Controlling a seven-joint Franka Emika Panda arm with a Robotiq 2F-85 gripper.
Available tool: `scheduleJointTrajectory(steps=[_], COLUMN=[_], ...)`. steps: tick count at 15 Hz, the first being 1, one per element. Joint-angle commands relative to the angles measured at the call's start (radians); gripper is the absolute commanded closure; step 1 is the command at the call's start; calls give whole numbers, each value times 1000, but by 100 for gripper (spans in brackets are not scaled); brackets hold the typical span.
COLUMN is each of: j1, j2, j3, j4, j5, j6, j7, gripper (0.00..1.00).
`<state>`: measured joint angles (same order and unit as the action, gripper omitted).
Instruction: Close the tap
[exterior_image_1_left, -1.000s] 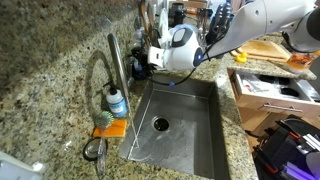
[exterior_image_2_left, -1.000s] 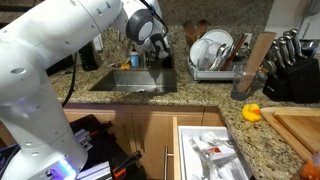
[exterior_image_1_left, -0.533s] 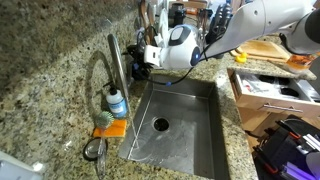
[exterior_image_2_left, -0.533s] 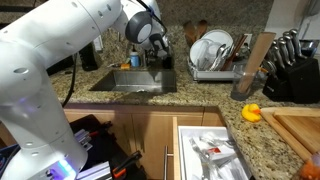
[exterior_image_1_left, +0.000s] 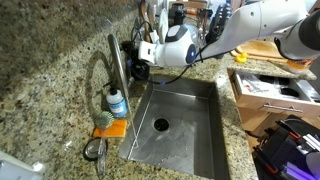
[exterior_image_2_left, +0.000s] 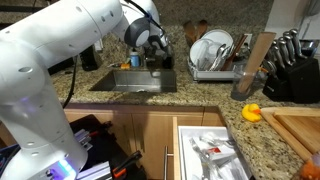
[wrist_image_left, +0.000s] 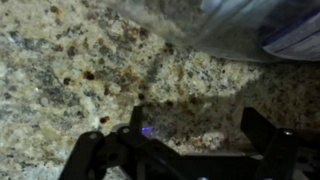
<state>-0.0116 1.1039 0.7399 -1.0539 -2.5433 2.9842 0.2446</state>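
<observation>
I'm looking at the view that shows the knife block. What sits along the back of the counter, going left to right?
Sink → dish rack, holding plates → knife block. The robot's arm and pincer overlap the sink, so they are left out of the order.

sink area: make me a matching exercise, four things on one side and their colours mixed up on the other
Things:
1 tap
2 sponge
3 toy duck
4 soap bottle's label

Colours:
a blue
b silver-grey
c yellow
d orange

Pairs: 1-b, 2-d, 3-c, 4-a
</observation>
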Motion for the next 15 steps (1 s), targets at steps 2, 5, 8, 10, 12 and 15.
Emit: scheduleJointTrajectory(steps=[2,5,8,10,12,15], j1=[-25,-40,-60,-74,-83,-74], j2=[18,18,30,40,50,30], j3=[57,66,92,114,142,135], j4=[8,2,18,24,23,8], j5=[91,138,157,157,164,163], j6=[115,148,183,204,243,239], j7=[57,91,125,154,193,228], gripper=[0,0,0,0,0,0])
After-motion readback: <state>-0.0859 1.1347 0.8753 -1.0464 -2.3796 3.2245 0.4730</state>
